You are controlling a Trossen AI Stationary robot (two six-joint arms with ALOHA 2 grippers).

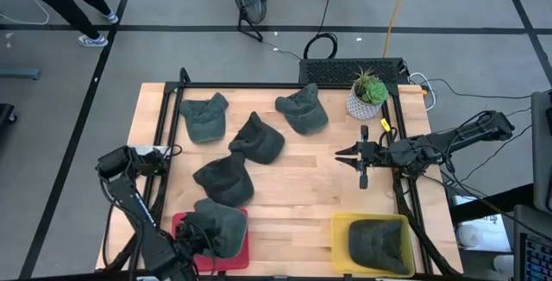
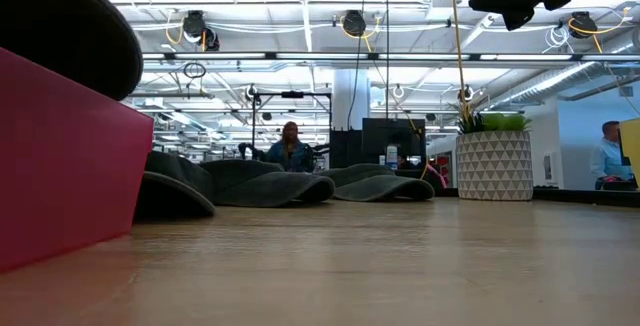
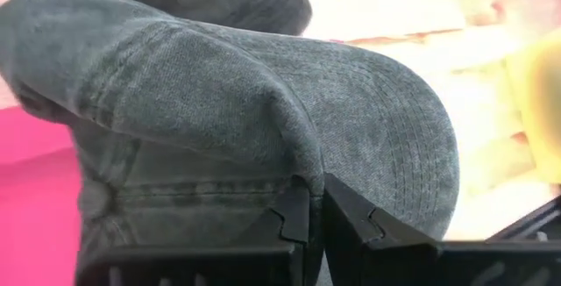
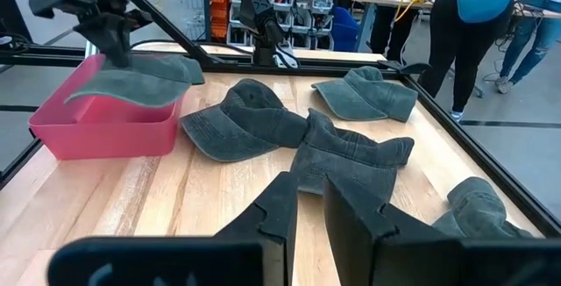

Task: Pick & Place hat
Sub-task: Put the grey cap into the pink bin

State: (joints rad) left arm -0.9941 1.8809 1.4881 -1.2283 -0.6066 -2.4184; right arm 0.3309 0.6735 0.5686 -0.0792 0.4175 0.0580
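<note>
One hat (image 1: 221,227) sits over the red bin (image 1: 241,253) at the near left edge, its fabric pinched in the left gripper (image 1: 193,232), fingers nearly together; release is straight down. Yellow bin (image 1: 341,229) holds one hat. Right gripper (image 1: 349,153) hovers mid-table, empty, fingers narrowly apart. Four loose hats (image 1: 255,138) lie farther back.

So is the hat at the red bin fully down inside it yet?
No. The hat drapes over the red bin rim, with the left gripper pinching its fabric.
</note>
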